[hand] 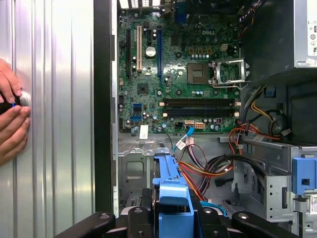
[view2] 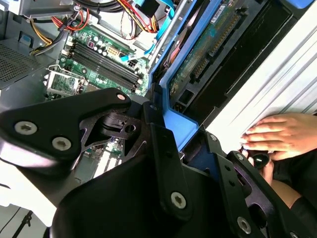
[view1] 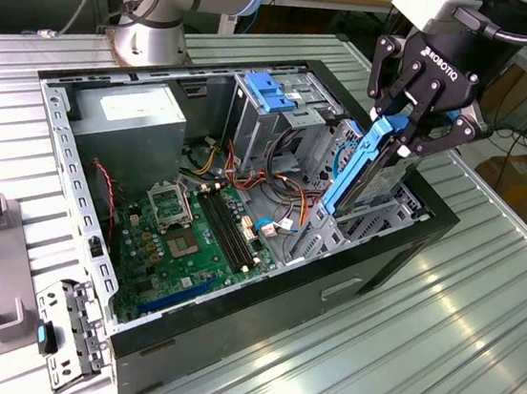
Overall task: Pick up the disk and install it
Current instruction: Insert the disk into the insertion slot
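Blue-railed disk (view1: 353, 170) is hanging tilted, edge-down, over the drive bay (view1: 384, 212) in the computer case (view1: 228, 325) | gripper (view1: 408, 136) is pinching its upper end, likely so it slides in | hand (view2: 277, 134) is resting beside the case.

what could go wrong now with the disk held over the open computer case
1. The gripper holds the disk tilted above the drive cage; if its blue rails meet the cage out of line, it may jam or slip.
2. Red and orange cables lie beside the cage and could get pinched.
3. A person's hand rests on the table beside the computer case; a sideways arm move might strike it.
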You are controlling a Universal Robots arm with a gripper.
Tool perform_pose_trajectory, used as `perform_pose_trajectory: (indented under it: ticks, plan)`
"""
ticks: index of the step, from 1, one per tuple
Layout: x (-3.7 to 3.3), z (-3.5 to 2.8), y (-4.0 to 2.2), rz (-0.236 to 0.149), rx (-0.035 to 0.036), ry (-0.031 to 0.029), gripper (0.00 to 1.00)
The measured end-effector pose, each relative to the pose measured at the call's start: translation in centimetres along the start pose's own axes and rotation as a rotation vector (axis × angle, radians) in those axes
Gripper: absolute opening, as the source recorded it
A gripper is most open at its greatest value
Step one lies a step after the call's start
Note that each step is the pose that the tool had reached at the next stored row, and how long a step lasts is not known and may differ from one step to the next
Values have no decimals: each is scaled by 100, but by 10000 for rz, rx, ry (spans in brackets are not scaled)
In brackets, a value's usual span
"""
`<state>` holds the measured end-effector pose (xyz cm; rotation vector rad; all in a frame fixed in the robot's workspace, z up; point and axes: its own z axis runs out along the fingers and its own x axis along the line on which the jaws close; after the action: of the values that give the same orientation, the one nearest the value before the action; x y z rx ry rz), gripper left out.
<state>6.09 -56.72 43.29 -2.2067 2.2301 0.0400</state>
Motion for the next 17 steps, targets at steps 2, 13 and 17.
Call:
perform_pose_trajectory:
  ticks: [2, 13, 17]
  plan:
    - [0, 1, 0, 0, 0, -1, 37]
    - [2, 115, -2, 0, -9, -1, 37]
    - [4, 173, -3, 1, -19, -1, 37]
